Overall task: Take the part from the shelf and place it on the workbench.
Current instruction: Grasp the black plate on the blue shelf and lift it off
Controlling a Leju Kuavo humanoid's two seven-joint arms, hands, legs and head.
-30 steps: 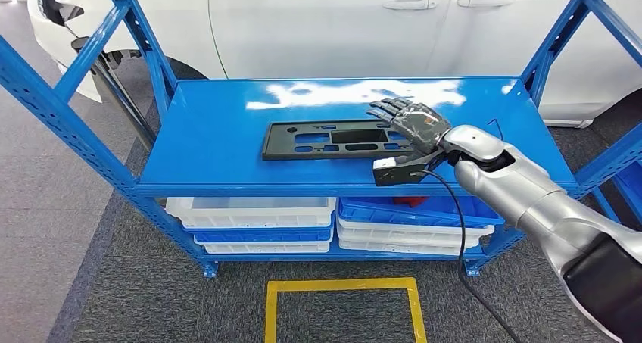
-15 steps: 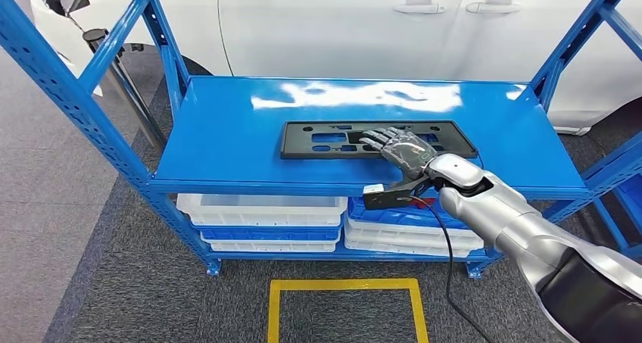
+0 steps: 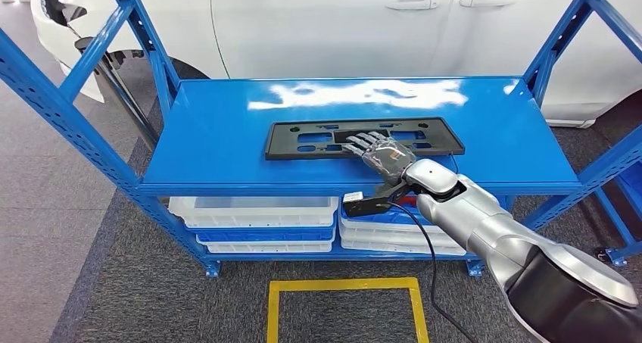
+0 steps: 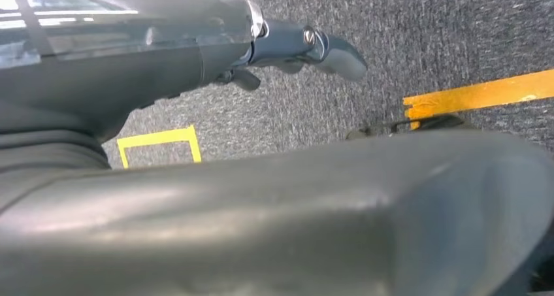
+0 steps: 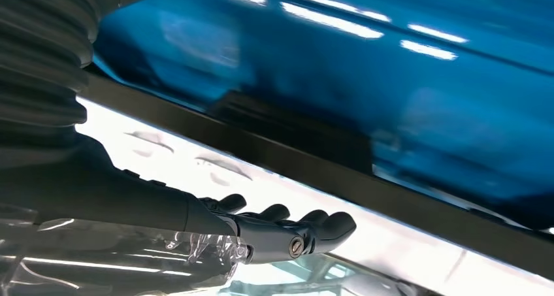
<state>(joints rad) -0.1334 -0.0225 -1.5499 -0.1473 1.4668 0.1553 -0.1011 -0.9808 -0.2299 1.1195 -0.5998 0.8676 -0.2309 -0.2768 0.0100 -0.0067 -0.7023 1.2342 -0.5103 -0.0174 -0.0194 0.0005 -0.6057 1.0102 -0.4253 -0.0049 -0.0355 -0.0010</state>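
The part [image 3: 303, 140] is a flat black rectangular frame with cut-outs, lying on the top board of the blue shelf [image 3: 219, 116]. My right hand [image 3: 378, 152] lies over the part's front edge near its middle, fingers stretched out flat just above its top. In the right wrist view the same hand [image 5: 274, 227] has its fingers [image 5: 326, 225] straight and together beside the part's dark edge [image 5: 326, 172]; I cannot see whether the thumb is under the part. My left hand [image 4: 307, 48] hangs over the floor, thumb out, with nothing in it.
White and blue bins [image 3: 250, 210] are stacked on the shelf's lower level. A white car [image 3: 341, 25] stands right behind the shelf. Blue uprights [image 3: 68, 123] frame both ends. A yellow taped square [image 3: 341, 285] marks the grey carpet in front.
My right hand has drawn back from the part's right end to its front edge near the middle, uncovering that end. The part has not moved on the shelf; the camera swayed slightly.
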